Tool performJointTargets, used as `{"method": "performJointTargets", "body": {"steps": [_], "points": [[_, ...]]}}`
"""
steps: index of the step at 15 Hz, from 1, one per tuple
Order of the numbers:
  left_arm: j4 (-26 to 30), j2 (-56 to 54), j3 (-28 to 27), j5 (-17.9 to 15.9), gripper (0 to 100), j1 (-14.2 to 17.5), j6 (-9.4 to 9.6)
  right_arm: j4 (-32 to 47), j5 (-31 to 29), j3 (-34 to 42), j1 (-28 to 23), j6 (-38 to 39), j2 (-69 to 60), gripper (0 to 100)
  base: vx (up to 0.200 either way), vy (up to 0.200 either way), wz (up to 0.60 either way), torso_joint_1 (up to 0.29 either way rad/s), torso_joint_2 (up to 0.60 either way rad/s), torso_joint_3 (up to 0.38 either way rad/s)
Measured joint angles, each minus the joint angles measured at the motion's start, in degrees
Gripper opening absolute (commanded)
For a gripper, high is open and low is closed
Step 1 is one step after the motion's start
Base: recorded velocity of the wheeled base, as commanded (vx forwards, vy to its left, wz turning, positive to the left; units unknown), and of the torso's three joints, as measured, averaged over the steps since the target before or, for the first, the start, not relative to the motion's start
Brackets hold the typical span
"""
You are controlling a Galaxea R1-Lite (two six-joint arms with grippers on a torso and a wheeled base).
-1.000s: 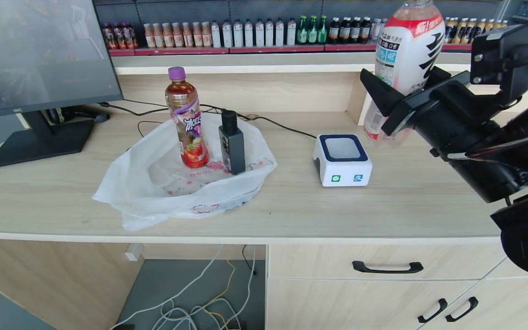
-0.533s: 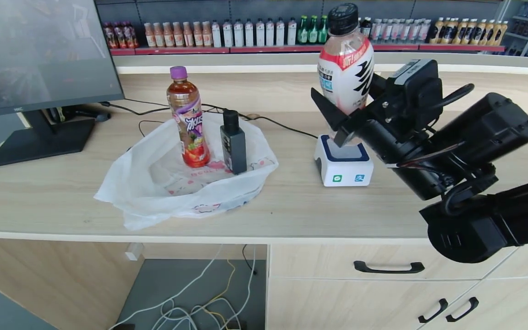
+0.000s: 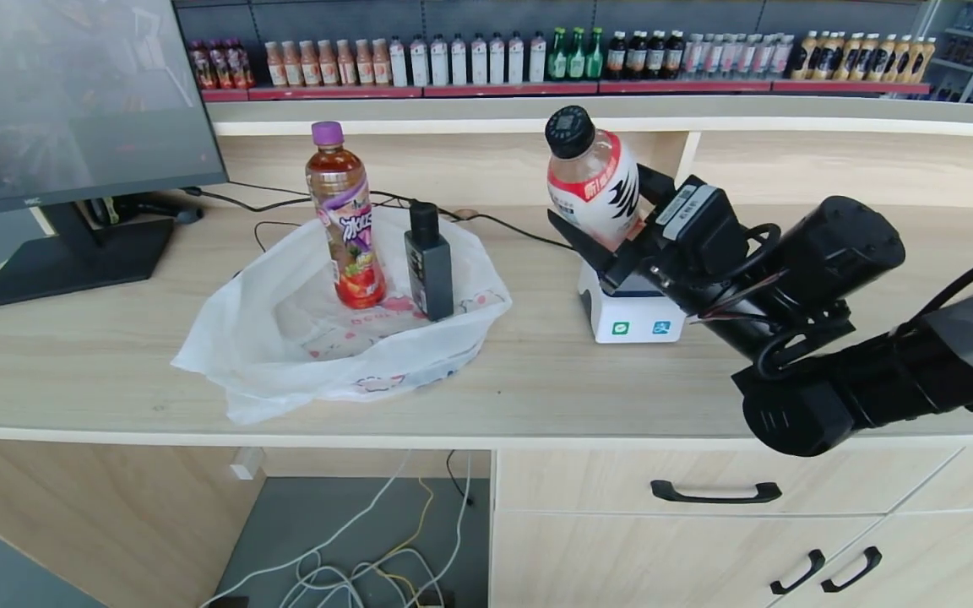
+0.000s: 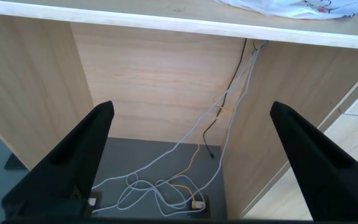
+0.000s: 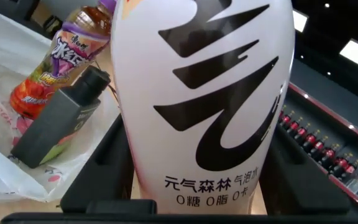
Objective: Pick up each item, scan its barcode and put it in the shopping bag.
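Observation:
My right gripper (image 3: pixel 622 241) is shut on a white bottle (image 3: pixel 596 187) with a black cap and a red and black label, holding it tilted just above the white barcode scanner (image 3: pixel 628 314). The same bottle (image 5: pixel 204 106) fills the right wrist view. The white shopping bag (image 3: pixel 284 355) lies open on the counter left of the scanner. Inside it stand a tea bottle (image 3: pixel 345 221) with a purple cap and a dark rectangular bottle (image 3: pixel 428 263). My left gripper (image 4: pixel 191 168) hangs open below the counter edge, over the floor cables.
A monitor (image 3: pixel 73 93) on a black stand occupies the counter's far left. Cables (image 3: pixel 495 221) run along the back of the counter. Shelves of drinks (image 3: pixel 537 59) line the rear wall. Drawers (image 3: pixel 714 491) sit under the counter at right.
My right arm has swung left and down with the white bottle, from the counter's right side to just above the scanner. The bag and its contents stay put.

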Motion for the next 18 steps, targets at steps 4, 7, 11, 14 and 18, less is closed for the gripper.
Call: {"method": "performJointTargets", "body": {"steps": [4,7,11,14,18], "points": [[0.0,0.0,0.0,0.0,100,0.0,0.00,-0.1,3.7,-0.7,-3.8,-1.9,1.5,0,0.000,0.000,0.00,0.000,0.00,0.000],[0.0,0.0,0.0,0.0,100,0.0,0.00,-0.5,9.4,-2.2,-5.1,-3.0,2.4,0,0.000,0.000,0.00,0.000,0.00,0.000],[0.0,0.0,0.0,0.0,100,0.0,0.01,-2.0,10.2,-3.0,-6.9,-3.5,3.9,0,0.000,0.000,0.00,0.000,0.00,0.000],[0.0,0.0,0.0,0.0,100,0.0,0.00,-2.2,12.6,-3.6,-7.0,-4.1,5.1,0,0.000,0.000,0.00,0.000,0.00,0.000],[0.0,0.0,0.0,0.0,100,0.0,0.00,-2.3,12.8,-3.9,-6.8,-4.9,5.3,0,0.000,0.000,0.00,0.000,0.00,0.000]]}}
